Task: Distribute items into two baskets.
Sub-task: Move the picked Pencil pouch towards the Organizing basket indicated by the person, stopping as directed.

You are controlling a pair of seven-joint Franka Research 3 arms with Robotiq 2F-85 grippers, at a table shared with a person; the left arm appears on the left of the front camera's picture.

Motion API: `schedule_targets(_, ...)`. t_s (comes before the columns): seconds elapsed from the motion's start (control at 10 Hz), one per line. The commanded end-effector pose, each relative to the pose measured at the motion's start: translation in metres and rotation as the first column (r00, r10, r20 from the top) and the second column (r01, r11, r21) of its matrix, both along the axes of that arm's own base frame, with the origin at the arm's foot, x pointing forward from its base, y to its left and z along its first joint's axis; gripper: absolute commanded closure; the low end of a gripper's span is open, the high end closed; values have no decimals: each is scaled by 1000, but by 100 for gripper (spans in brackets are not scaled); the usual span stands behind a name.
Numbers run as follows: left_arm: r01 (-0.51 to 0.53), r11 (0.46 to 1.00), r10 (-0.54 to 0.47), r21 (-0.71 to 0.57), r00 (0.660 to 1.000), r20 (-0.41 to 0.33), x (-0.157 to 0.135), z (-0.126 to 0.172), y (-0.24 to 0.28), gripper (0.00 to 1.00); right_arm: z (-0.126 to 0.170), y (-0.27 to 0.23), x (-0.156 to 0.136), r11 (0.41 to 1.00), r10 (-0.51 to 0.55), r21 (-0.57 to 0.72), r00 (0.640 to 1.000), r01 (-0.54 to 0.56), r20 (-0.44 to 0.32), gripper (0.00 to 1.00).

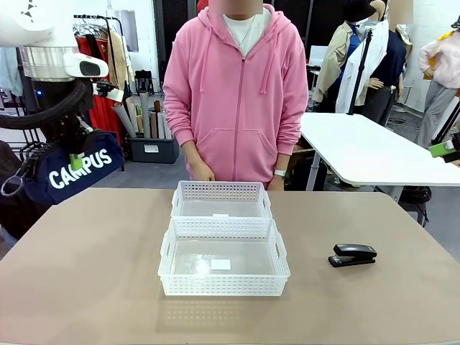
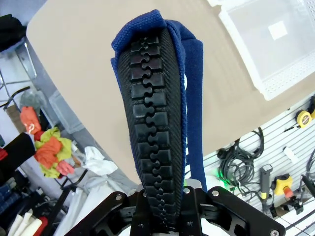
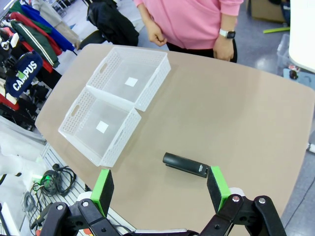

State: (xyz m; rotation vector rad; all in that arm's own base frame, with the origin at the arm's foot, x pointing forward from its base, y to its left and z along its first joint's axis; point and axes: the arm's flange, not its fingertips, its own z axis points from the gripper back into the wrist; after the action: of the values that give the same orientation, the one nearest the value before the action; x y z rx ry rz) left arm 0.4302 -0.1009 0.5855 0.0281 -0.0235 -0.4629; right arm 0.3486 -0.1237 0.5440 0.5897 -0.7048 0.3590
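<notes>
Left jaws clench the navy pouch (image 1: pixel 80 172), held in the air far left of the larger basket (image 1: pixel 224 286). Right jaws stand released. The stapler (image 1: pixel 352 254) lies on the bench (image 1: pixel 86 273) right of that basket; the smaller basket (image 1: pixel 219 191) touches its far side

White arm (image 1: pixel 43 61), black jaws, green pads (image 3: pixel 102 189)

A flat tan desk (image 1: pixel 86 287) spans the foreground. A person in a pink zip-up hoodie (image 1: pixel 241 93) stands at its far edge, a silver wristwatch (image 1: pixel 279 172) on one wrist. Behind to the right is a white table (image 1: pixel 366 151). A dark grey plastic bin (image 1: pixel 153 149) sits on the floor by a clothes rack (image 1: pixel 100 43). Crumpled orange and yellow-green cloths (image 2: pixel 47 150) lie below the desk's edge, and coiled black cables (image 2: pixel 241 162) hang near a yellow tape measure (image 2: pixel 305 118).
</notes>
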Motion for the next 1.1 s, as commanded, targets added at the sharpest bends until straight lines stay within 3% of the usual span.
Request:
schedule_targets(0.0, -4, 1000, 4, 0, 1000, 7, -2, 3, 0, 100, 1, 0, 1, 1000, 12, 23, 1000, -13, 20, 0)
schedule_targets(1.0, -4, 1000, 4, 0, 1000, 7, -2, 3, 0, 100, 1, 0, 1, 1000, 12, 23, 1000, -13, 20, 0)
